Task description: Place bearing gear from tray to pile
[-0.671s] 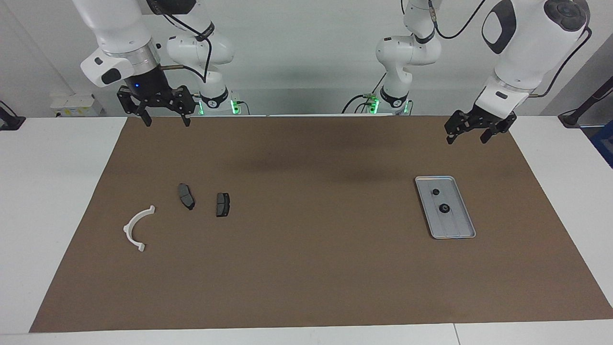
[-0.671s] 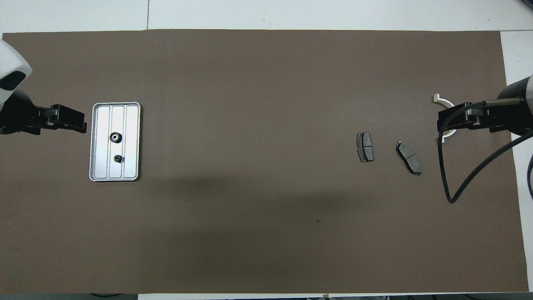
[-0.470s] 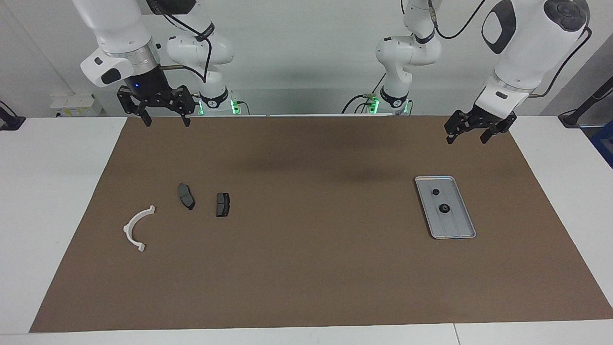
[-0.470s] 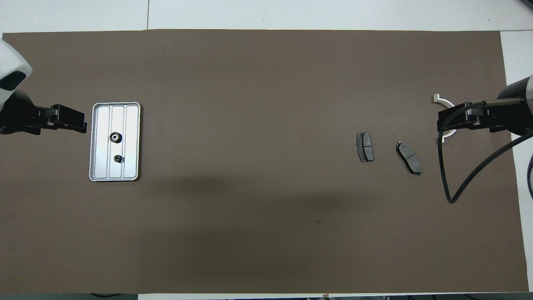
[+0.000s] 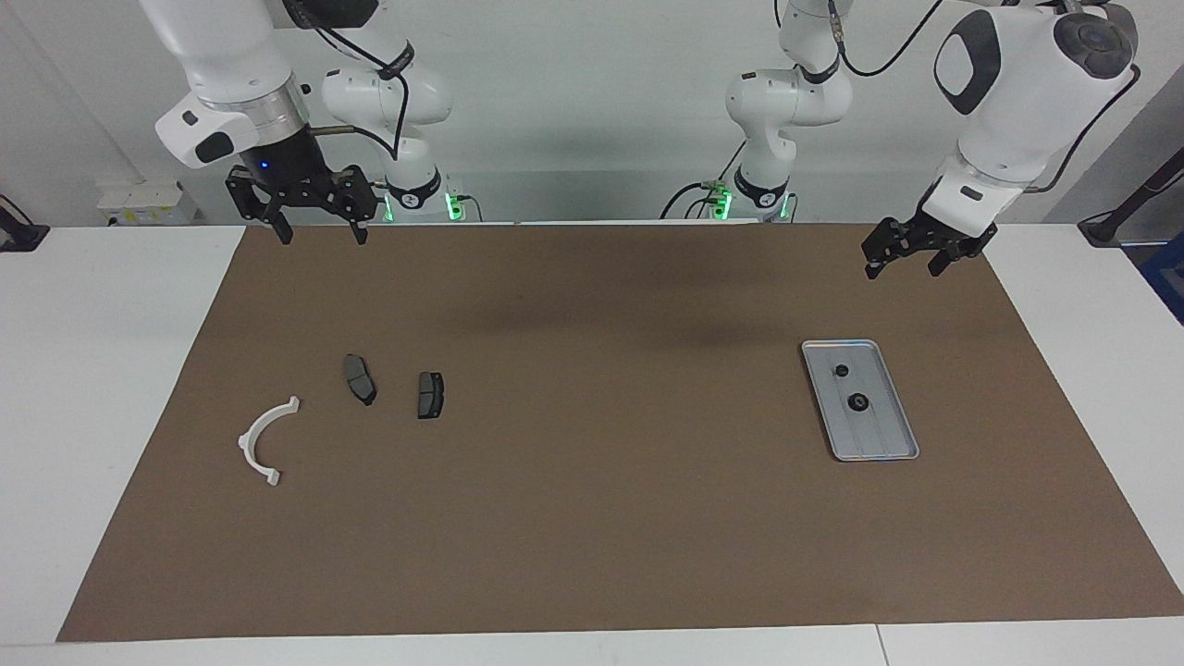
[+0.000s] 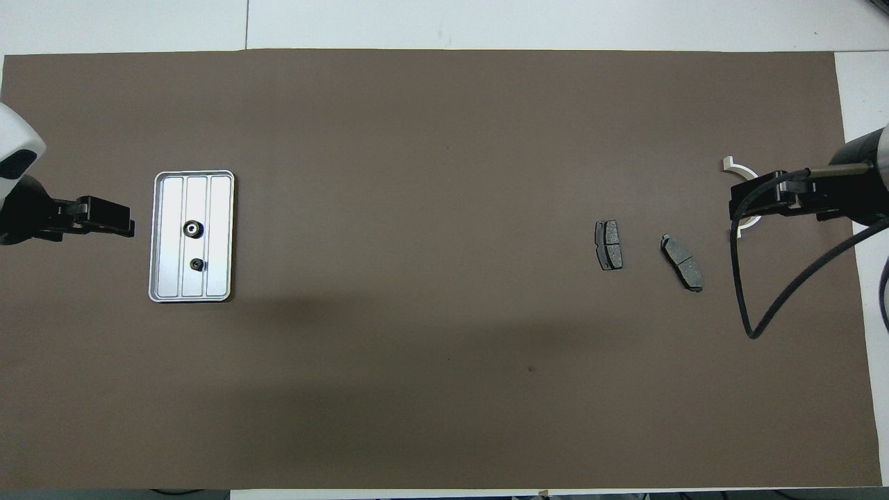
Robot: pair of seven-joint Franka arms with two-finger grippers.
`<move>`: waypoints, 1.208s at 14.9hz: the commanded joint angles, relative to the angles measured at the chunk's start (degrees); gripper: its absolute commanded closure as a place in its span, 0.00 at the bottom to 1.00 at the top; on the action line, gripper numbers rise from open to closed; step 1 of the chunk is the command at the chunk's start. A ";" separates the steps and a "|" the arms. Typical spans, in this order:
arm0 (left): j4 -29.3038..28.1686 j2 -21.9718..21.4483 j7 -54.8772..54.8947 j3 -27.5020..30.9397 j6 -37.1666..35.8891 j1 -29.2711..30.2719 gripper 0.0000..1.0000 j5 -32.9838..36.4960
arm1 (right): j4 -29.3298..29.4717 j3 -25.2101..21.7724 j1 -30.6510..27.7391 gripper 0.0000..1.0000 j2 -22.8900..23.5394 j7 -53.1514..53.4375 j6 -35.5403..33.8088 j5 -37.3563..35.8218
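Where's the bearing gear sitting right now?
The bearing gear lies in the tray at the left arm's end of the table, beside a smaller dark part that sits nearer the robots.

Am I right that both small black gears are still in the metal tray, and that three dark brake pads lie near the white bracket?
Not quite: the overhead view shows two brake pads, not three, near the white bracket. Both gears are indeed in the tray.

left gripper point(image 5: 903, 257) a bit lower, still beside tray point(image 5: 893, 435)
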 commanded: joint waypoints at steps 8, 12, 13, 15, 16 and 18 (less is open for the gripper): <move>-19.10 4.47 4.53 -0.37 27.14 2.44 0.01 -0.31 | -1.23 0.11 -0.99 0.00 -0.90 -0.74 1.29 1.60; -19.28 7.91 4.01 -0.37 30.49 1.38 0.01 -0.31 | -1.23 -0.15 -1.08 0.00 -1.87 -1.18 0.77 1.68; -19.46 8.70 3.74 -0.37 31.01 0.68 0.02 -0.31 | -1.14 -0.24 -1.08 0.00 -1.87 -1.18 0.77 1.60; -20.16 9.67 1.91 -0.37 32.51 -0.46 0.02 -0.31 | -1.23 -0.24 -1.17 0.00 -1.96 -1.36 0.68 1.60; -20.86 9.85 1.37 -0.37 33.30 -0.90 0.02 -0.31 | -1.23 -0.24 -1.08 0.00 -1.96 -1.36 0.68 1.60; -22.18 9.59 1.45 -0.37 34.01 -0.91 0.02 -0.31 | -1.23 -0.24 -1.08 0.00 -1.96 -1.27 0.77 1.60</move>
